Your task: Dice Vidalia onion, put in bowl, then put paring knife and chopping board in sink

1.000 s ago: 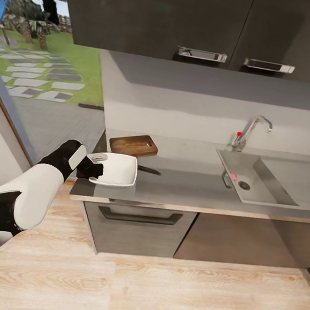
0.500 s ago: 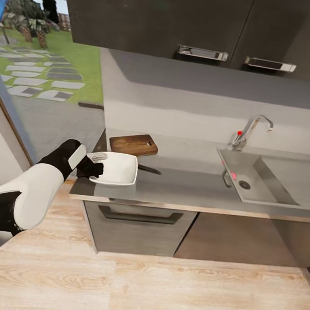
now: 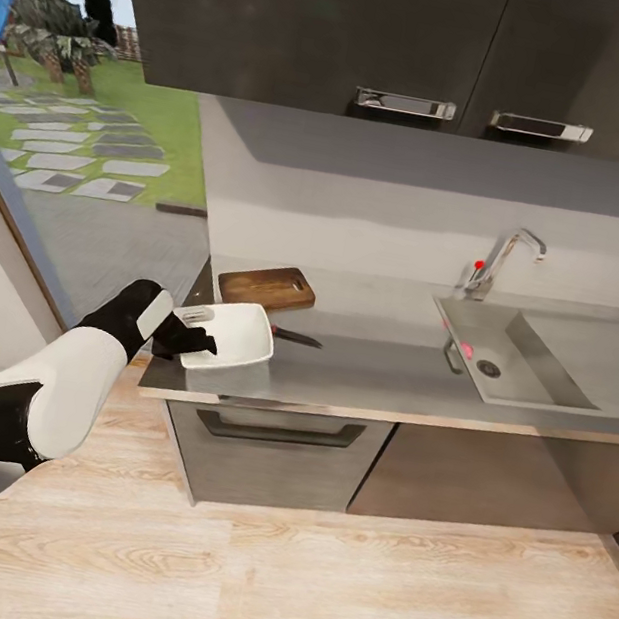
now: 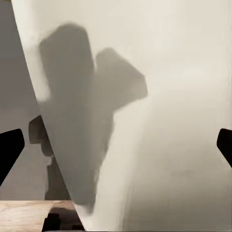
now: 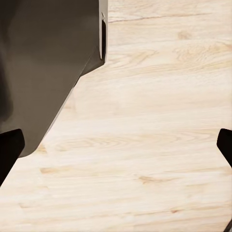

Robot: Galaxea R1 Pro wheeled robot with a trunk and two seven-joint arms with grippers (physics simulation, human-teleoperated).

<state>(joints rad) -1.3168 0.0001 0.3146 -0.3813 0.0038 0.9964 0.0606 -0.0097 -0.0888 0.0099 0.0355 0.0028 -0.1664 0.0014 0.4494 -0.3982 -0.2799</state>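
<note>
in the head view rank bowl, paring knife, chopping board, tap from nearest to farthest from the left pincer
1. Bowl: right by the open left pincer.
2. Paring knife: just past the bowl.
3. Chopping board: behind the bowl, toward the wall; close to the knife's rank.
4. Tap: far off, by the sink.

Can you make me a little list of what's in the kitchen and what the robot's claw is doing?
left claw: at the near left edge of the bowl, wide open, not gripping it
bowl: white, tilted, at the left end of the counter
counter: grey metal, long
chopping board: brown wood, lying flat behind the bowl
knife: just right of the bowl, on the counter
sink: grey, on the right, round drain
tap: shiny, with a red knob, behind the sink
onion: can't be made out
right claw: fingertips far apart, over the wooden floor
</note>
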